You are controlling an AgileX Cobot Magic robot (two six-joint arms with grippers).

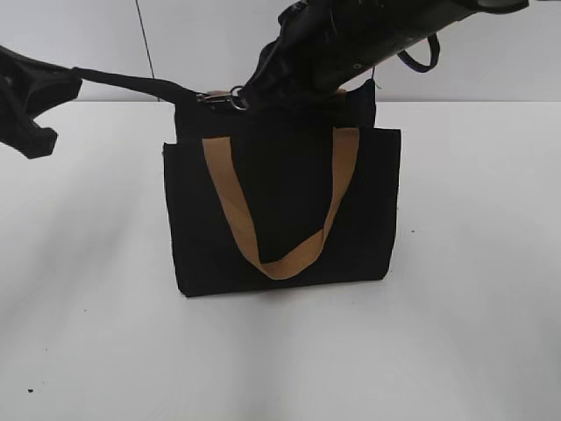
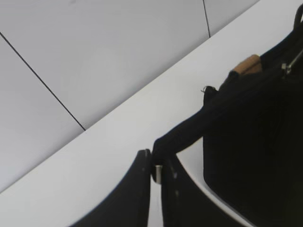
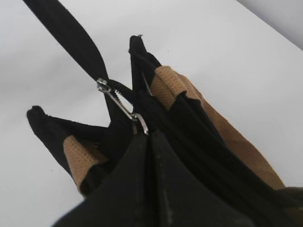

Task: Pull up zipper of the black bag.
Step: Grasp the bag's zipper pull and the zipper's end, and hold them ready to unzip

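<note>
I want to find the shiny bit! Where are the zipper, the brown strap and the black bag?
zipper (image 3: pixel 122 106): right wrist view, on the silver pull tab.
brown strap (image 1: pixel 230 206): exterior view, on its left side.
black bag (image 1: pixel 285 197): exterior view, on the front panel.

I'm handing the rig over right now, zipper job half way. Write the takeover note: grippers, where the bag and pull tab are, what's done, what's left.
Left gripper: shut on the black strip running off the bag's left top corner, holding it taut.
Right gripper: shut on the zipper pull, at the bag's top edge near that left end.
Black bag: upright on the white table, one tan handle hanging down its front.
Done: both grips set. How much of the zip is closed cannot be told.
Left: finish the pull, then release both.
</note>
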